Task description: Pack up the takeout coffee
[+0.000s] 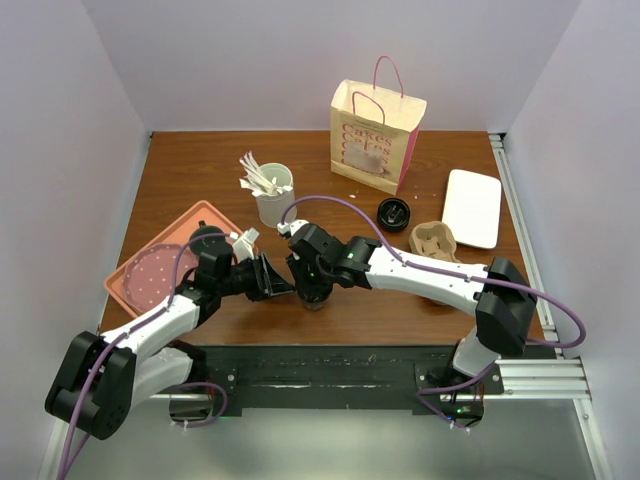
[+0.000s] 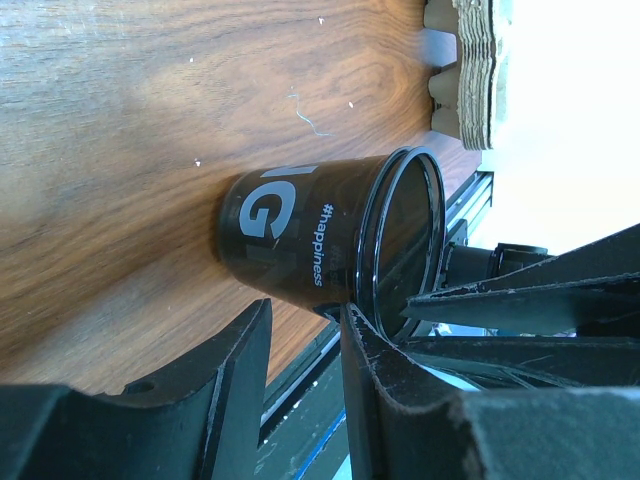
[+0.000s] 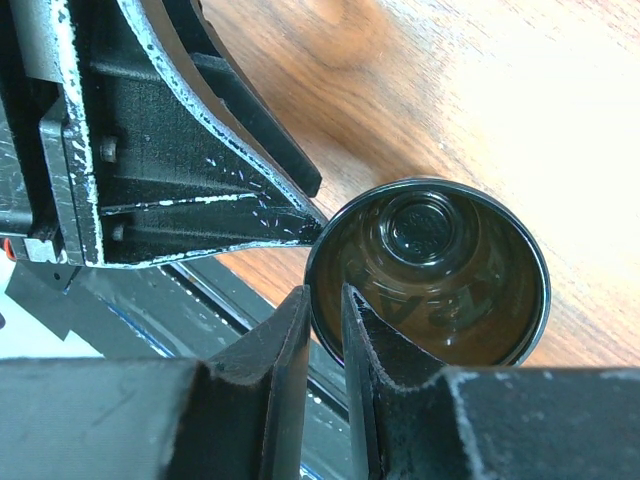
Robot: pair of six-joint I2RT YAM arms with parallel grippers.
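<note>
The takeout coffee cup (image 2: 300, 235) is dark, printed "#happiness", and stands open with no lid near the table's front edge (image 1: 316, 301). In the right wrist view I look down into it (image 3: 430, 270). My right gripper (image 3: 324, 296) is part open over its rim, one finger inside and one outside (image 1: 314, 285). My left gripper (image 2: 305, 330) is open and empty just left of the cup (image 1: 272, 278), its fingertips close to the cup's side. The round black lid (image 1: 394, 213) lies apart on the table, further back to the right.
A tan pulp cup carrier (image 1: 432, 240) sits right of the arms, also in the left wrist view (image 2: 478, 70). Behind stand a paper bag (image 1: 375, 135), a white cup of stirrers (image 1: 272, 200) and a white tray (image 1: 472, 207). A pink tray (image 1: 150, 270) lies at left.
</note>
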